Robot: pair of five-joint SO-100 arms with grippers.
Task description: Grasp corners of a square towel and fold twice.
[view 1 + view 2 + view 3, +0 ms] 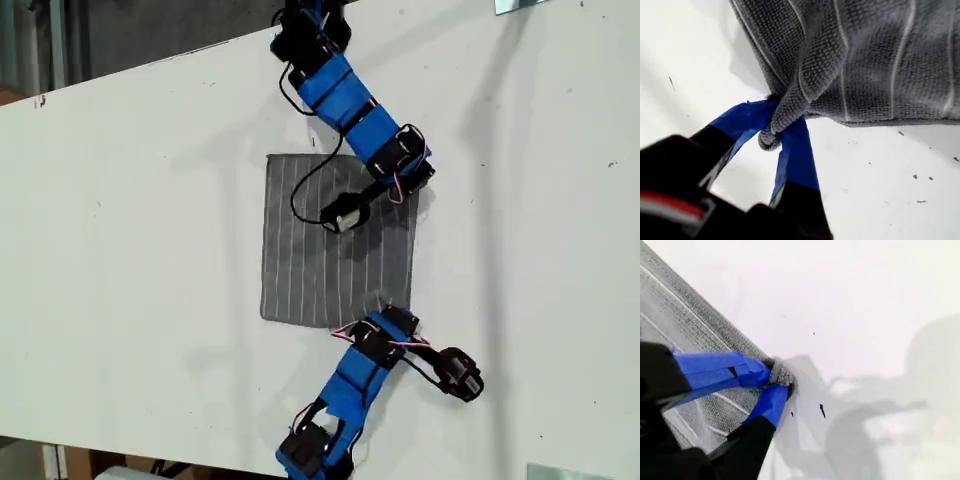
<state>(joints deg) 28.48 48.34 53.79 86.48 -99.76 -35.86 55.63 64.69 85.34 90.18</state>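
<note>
Towel (pixel 320 250) lies flat on the white table (pixel 130 250), stripes running between the two arms. My first gripper (pixel 782 127) and my second gripper (pixel 776 380) each pinch a corner on the exterior view's right edge. The free edge lies toward that view's left, so the fold should go that way.

My first gripper (pixel 782 131), its two blue-taped jaws on a black body, is pinched closed on one rounded corner (pixel 774 131) of the grey, pale-striped soft towel (pixel 875 60). The pinched fabric bunches into a fold that rises from the jaws into the cloth. The towel lies on a white table (pixel 880 180) speckled with small dark flecks.
</note>
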